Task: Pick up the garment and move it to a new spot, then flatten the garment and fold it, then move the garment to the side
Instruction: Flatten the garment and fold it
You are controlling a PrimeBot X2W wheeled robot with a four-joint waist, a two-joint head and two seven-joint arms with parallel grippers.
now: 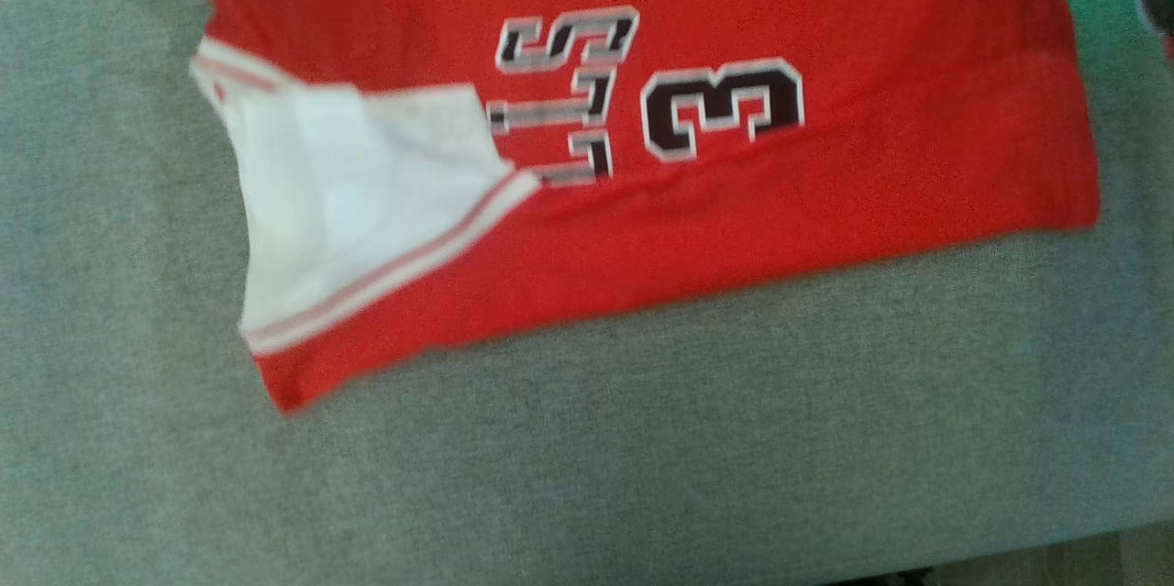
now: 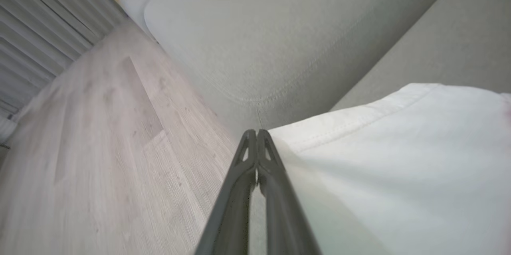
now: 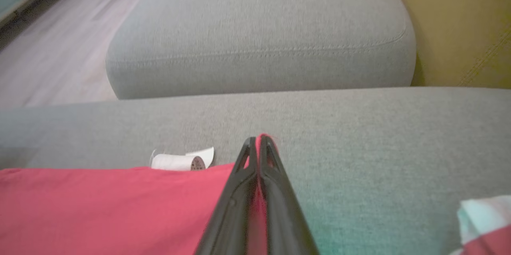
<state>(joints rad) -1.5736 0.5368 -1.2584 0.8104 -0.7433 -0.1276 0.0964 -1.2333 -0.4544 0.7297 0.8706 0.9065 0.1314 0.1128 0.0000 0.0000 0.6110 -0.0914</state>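
On a grey sofa cushion (image 1: 642, 439), my right gripper (image 3: 258, 140) pinches the red garment (image 3: 100, 207); my left gripper (image 2: 257, 132), clenched, touches its white panel (image 2: 399, 167).

I count one garment (image 1: 734, 192), red and white, and one white label (image 3: 179, 162). My tools number two: the left tool (image 2: 257, 133) and the right tool (image 3: 257, 140). Grey cushions, two: near cushion (image 3: 359, 127), far cushion (image 3: 259, 27).
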